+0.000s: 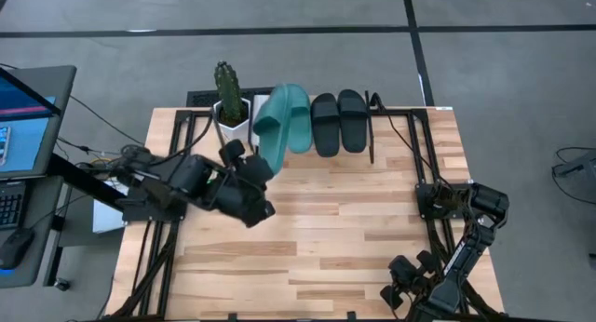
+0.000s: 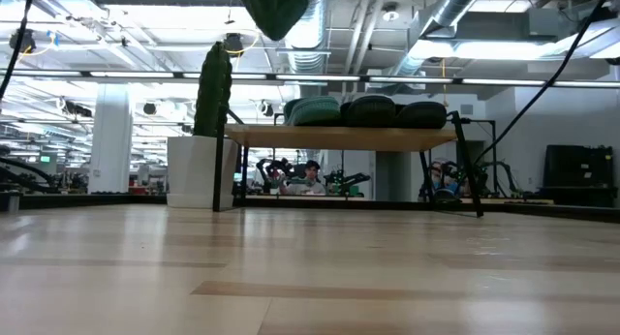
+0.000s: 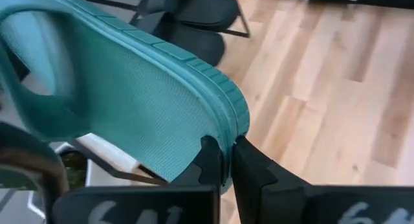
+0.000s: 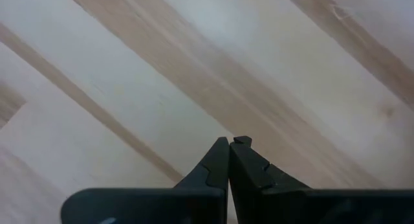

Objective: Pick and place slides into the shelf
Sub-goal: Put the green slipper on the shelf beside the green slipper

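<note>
My left gripper [image 1: 262, 167] is shut on a teal slide [image 1: 271, 136], held high in front of the shelf's left part, by the cactus. In the low view this slide [image 2: 276, 8] shows at the top, well above the shelf [image 2: 339, 137]. On the shelf's top board rest another teal slide [image 2: 315, 110] and two black slides [image 2: 373, 109] [image 2: 422, 113], side by side. My right gripper [image 4: 230, 149] is shut on nothing, pointing down just above the table near its near right corner [image 1: 402, 292]. My left gripper pinches the teal slide's end away from the strap [image 3: 218, 141] between its two fingers, one on the textured footbed, the other on the sole side. The fingers slant down toward the shelf, along the slide. The slide is lifted clear, its strap end [image 3: 39, 68] farthest from the gripper.
A cactus [image 1: 228, 85] in a white pot [image 2: 194, 170] stands at the shelf's left end, close to the held slide. The wooden table [image 1: 317, 229] stretches in front of the shelf. A screen and keyboard [image 1: 23, 117] stand off the table's left edge.
</note>
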Controlling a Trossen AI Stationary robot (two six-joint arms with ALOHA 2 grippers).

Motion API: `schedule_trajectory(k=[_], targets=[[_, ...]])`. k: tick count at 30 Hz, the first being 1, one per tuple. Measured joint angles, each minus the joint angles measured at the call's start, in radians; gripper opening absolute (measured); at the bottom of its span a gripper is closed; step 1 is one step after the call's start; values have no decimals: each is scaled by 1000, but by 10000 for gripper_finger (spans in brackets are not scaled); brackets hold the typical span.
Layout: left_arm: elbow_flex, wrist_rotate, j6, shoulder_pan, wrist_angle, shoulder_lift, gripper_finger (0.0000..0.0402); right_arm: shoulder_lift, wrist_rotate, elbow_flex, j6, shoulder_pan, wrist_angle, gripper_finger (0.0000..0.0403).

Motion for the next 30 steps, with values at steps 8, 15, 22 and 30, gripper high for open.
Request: schedule_trajectory(k=[8,15,22,30], targets=[[0,-20,72,109,0,-1,1,0,0,0,25,0,8,0],[0,8,144,216,0,0,1,0,0,0,26,0,8,0],[-85,82,209,275,2,0,1,0,0,0,27,0,7,0],[-264,133,226,276,2,2,0,0,0,0,27,0,6,0]])
